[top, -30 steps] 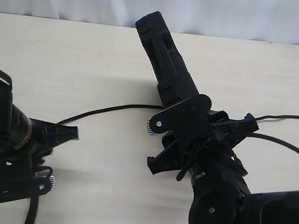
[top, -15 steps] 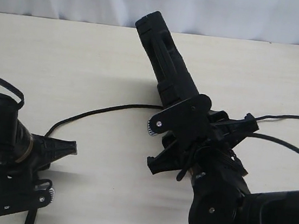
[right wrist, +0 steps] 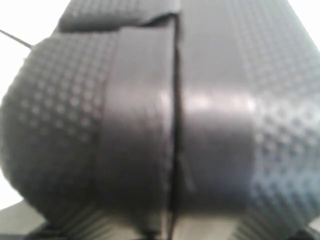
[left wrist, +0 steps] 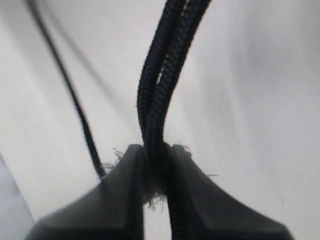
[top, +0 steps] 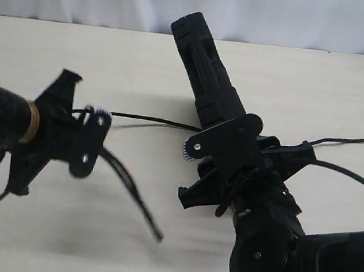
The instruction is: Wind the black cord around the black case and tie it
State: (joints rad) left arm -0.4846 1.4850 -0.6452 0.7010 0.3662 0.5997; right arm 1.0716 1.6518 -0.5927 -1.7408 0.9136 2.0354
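Left gripper [left wrist: 156,152]: jaws pressed together on the black cord [left wrist: 159,80], pinching two braided runs of it side by side. Loose frayed fibres at the pinch point. Both runs leading straight out from the jaws, above the pale counter [top: 308,85].

Second, thinner black strand beside the left jaws in the wrist view; cord or cable, cannot tell.

Exterior view: left gripper blurred and raised off the counter. Thin taut run of cord from the left jaws across to the black case [top: 204,66], meeting it just where the right jaws begin. Thicker blurred strand trailing from the left jaws down toward the counter.

Right gripper [top: 218,167]: jaws closed on one end of the case. Case tilted, its other end pointing up and away from the jaws, clear of the counter.

Right wrist view: filled by the case, close and soft. Raised-dot texture on both flanks, smooth band across the middle, dark line down the centre; seam or cord, cannot tell.

Thin black strand with a small knobbed tip on the counter beyond the right jaws, well apart from the left jaws.
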